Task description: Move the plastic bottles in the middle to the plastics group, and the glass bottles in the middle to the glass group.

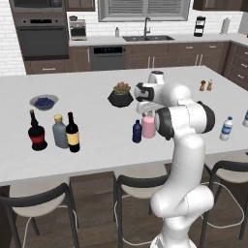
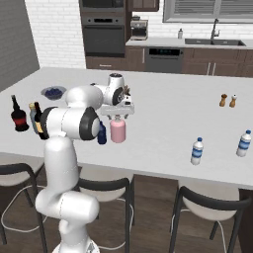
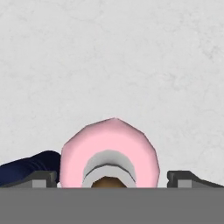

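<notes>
The pincer [image 2: 117, 116] is held directly above the squat pink bottle [image 2: 117, 130], pointed straight down at it. In the hand view the two dark fingertips [image 3: 41, 178] are seen spread wide apart, one to each side of the pink bottle's shoulder, with the tan stopper [image 3: 108, 182] between them; nothing is clamped. Whether the fingertips touch the bottle cannot be told.

The pink bottle is stood upright near the middle of the white bench [image 1: 97, 140]. The small dark-blue bottle [image 1: 137, 131] is stood just beside it, on its left, and whether the two touch cannot be told.

At the left end of the bench three bottles are grouped close together: a round-bellied black bottle with a red label [image 1: 37, 131] furthest left, a grey-blue bottle with a yellow cap [image 1: 60, 131] next to it, and the tall dark wine bottle with a yellow label [image 1: 72, 133] on the right of that pair, just beside the grey-blue one.

At the right end, well apart from the middle pair, two clear water bottles with blue labels [image 2: 197, 151] are stood upright, one nearer the front edge and one further right [image 2: 243, 143].

Further back on the bench a dark bowl holding a plant [image 1: 120, 95], a grey bowl of blue fruit [image 1: 44, 102] and two small orange shakers [image 1: 206, 85] are placed.
</notes>
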